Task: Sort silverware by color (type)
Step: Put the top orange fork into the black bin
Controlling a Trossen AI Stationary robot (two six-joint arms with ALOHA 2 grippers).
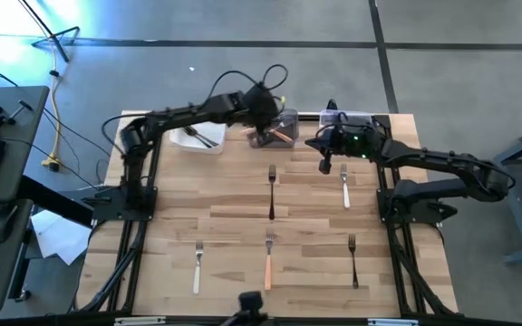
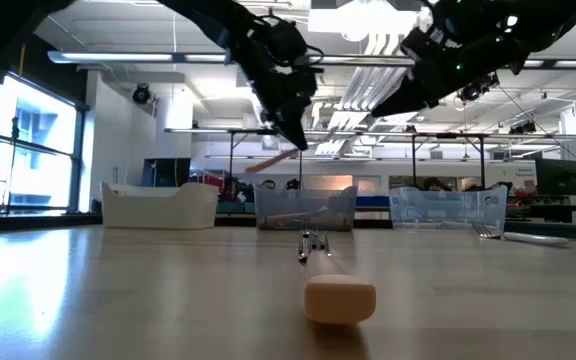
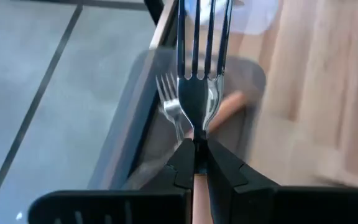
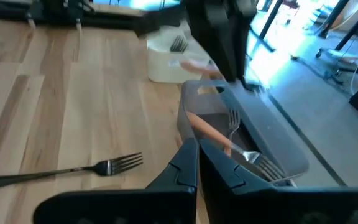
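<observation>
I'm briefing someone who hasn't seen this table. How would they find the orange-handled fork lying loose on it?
Start at the wooden table and look at the row of three forks nearest its front edge, away from the bins. The orange-handled fork is the middle one, tines pointing toward the bins. Its neighbours have a white handle and a black handle.
</observation>
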